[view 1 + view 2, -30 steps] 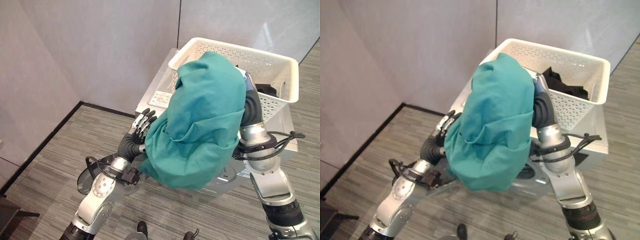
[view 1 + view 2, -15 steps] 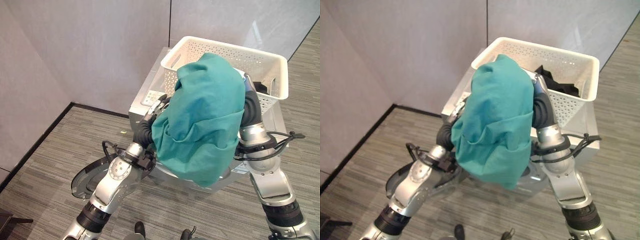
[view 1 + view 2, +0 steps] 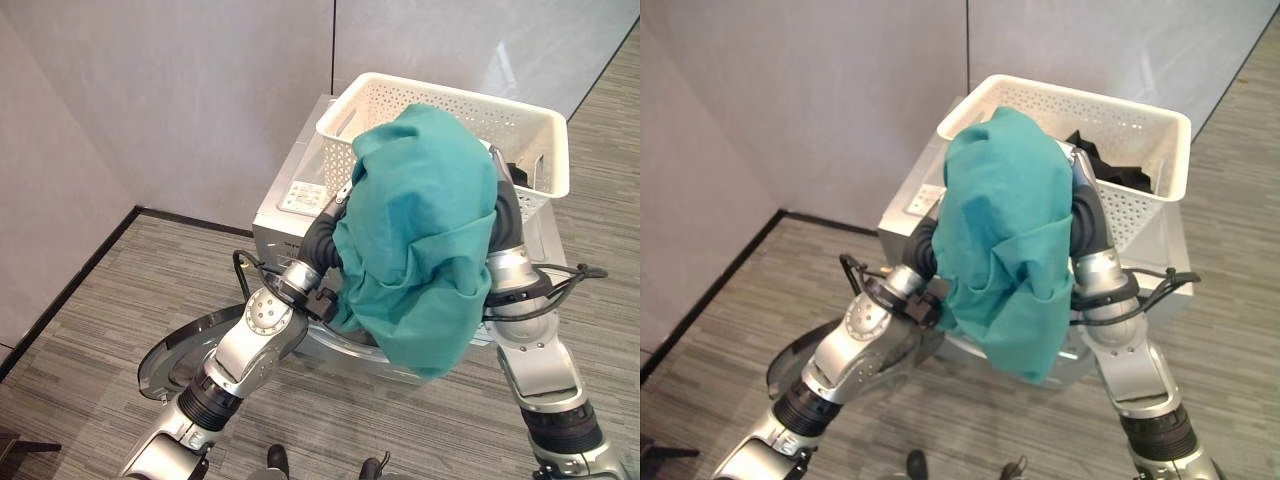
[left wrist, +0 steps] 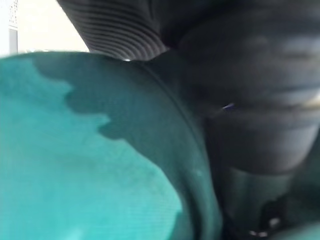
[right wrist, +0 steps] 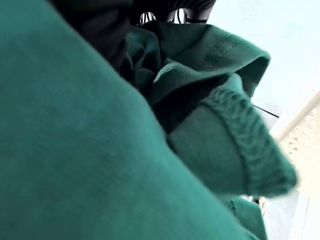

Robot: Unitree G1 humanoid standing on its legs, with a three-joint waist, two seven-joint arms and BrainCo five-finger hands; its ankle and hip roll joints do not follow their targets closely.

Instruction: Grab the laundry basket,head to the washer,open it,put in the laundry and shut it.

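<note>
With the teal garment [image 3: 420, 230] lifted out of the basket [image 3: 540, 140] and the right hand's grip hidden by cloth, I'd say loading's underway—next, lower it into the washer [image 3: 290, 205].

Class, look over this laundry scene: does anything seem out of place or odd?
Yes: the teal garment is bunched between both arms, hiding the hands. The white basket sits on top of the washer, whose door hangs open near the floor.
</note>
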